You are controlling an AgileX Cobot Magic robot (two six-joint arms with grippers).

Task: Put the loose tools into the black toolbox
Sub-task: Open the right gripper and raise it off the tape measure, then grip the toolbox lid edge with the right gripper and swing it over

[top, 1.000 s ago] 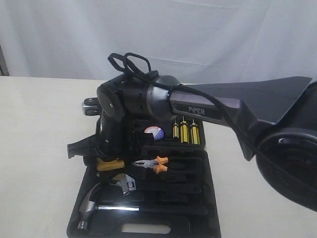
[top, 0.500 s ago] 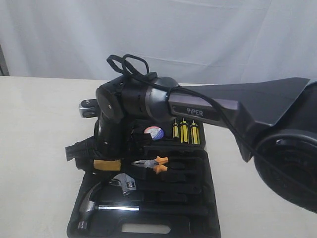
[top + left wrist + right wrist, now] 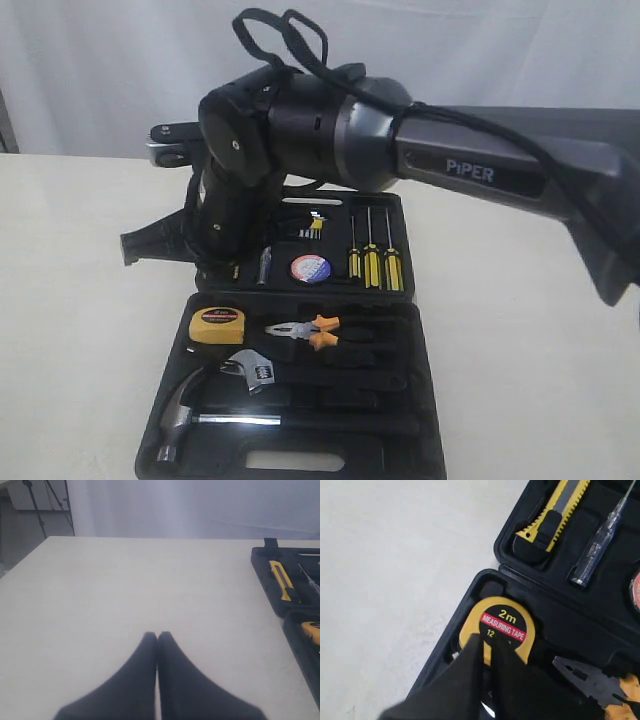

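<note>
The black toolbox (image 3: 425,400) lies open on the table. The yellow 2m tape measure (image 3: 217,324) (image 3: 500,625) rests in its corner recess. The orange-and-black pliers (image 3: 310,331) (image 3: 590,677) lie beside it. The dark tape roll (image 3: 310,268) sits in the lid half. The yellow-black utility knife (image 3: 552,517) (image 3: 280,579) lies in a lid slot, hidden behind the arm in the exterior view. My right gripper (image 3: 489,639) (image 3: 150,245) hovers above the tape measure, shut with only a thin slit and holding nothing. My left gripper (image 3: 157,635) is shut over bare table, away from the box.
A steel hammer (image 3: 185,415) and adjustable wrench (image 3: 255,368) occupy the near half. Three yellow-black screwdrivers (image 3: 372,262), a clear tester pen (image 3: 597,545) and hex keys (image 3: 315,222) sit in the lid. The right arm reaches across the box from the right.
The right arm has risen up and away from the tape measure. The tape measure, half covered by the gripper before, now lies fully exposed in its recess.
</note>
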